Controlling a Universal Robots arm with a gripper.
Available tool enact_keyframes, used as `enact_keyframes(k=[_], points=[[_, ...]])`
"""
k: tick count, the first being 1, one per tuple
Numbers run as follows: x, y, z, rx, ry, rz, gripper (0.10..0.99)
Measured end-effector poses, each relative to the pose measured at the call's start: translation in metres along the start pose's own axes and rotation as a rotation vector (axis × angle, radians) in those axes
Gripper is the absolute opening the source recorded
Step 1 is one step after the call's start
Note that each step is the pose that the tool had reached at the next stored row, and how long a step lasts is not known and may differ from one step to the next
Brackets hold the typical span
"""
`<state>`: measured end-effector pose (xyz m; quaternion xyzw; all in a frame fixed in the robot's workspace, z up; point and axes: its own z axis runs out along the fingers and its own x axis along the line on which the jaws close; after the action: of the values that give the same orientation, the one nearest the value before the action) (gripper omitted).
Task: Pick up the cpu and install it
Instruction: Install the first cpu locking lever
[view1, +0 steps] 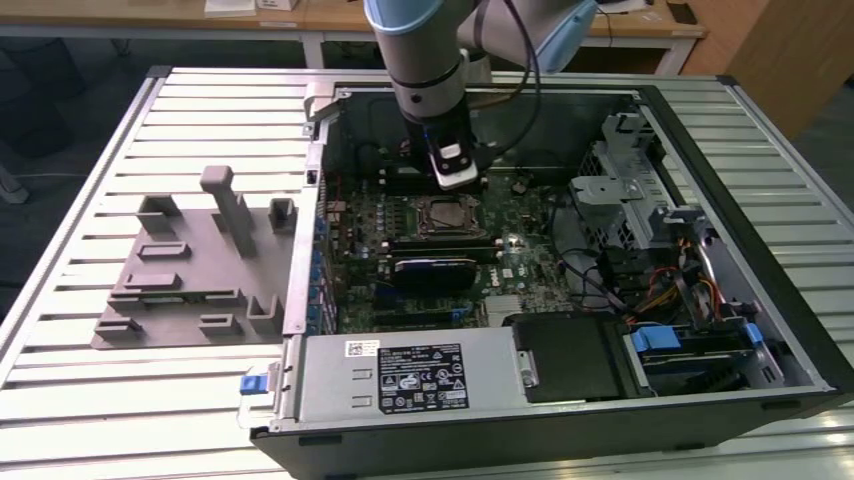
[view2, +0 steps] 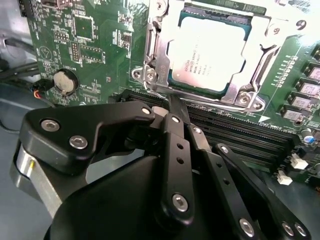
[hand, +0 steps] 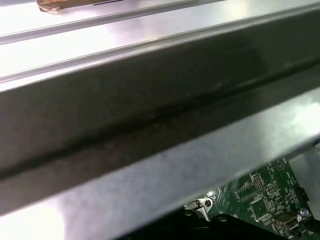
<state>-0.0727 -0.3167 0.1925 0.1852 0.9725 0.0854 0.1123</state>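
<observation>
Item: pale silver square metal-topped cpu (view2: 207, 52), seated in its motherboard socket frame (view2: 155, 55). Black hand (view2: 175, 107) alongside, fingers together, empty. Retreat best kept vertical, avoiding the frame.

Hand (view2: 176, 107) sits inside open PC case (view1: 747, 250), low over motherboard (view2: 100, 55). Just ahead of fingertips: RAM slots (view2: 240, 130), then cpu (view2: 207, 52) seated in metal socket frame (view2: 155, 55); space above both is open. Case wall (hand: 150, 125) stands close behind hand.
</observation>
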Motion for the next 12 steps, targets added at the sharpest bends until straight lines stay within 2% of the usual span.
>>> enact_keyframes(k=[5,12], points=[[0.0002,-0.0002,0.0011,0.003,-0.0036,0.017,0.106],[-0.0007,-0.0016,0.0011,0.002,-0.0035,0.019,0.106]])
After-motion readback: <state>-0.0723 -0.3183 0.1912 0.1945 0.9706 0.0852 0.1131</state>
